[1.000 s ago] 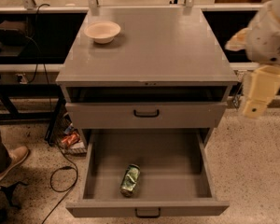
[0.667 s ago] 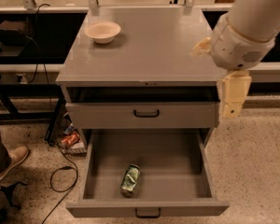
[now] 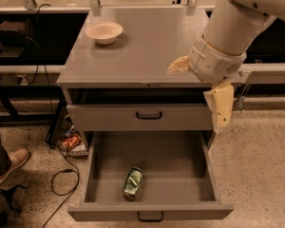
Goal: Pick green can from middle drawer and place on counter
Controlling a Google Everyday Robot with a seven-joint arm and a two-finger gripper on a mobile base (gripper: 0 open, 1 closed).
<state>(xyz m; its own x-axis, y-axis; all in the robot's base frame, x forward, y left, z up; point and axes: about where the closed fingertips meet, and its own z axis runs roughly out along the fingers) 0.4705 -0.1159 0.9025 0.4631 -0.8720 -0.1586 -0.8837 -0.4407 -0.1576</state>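
The green can (image 3: 132, 183) lies on its side, dented, on the floor of the open middle drawer (image 3: 175, 172), near the drawer's front and a little left of centre. The counter (image 3: 147, 49) is the flat grey cabinet top above. My gripper (image 3: 200, 87) hangs from the white arm at the counter's front right corner, well above and to the right of the can. Its cream fingers (image 3: 221, 106) stand spread apart and hold nothing.
A cream bowl (image 3: 104, 32) sits at the counter's back left. A shut drawer front (image 3: 140, 116) with a black handle is above the open drawer. A person's shoe (image 3: 9, 164), cables (image 3: 61, 172) and clutter lie on the floor at left.
My arm has swung left from the right edge of the view to the counter's front right corner. The can, drawer and bowl have not moved.
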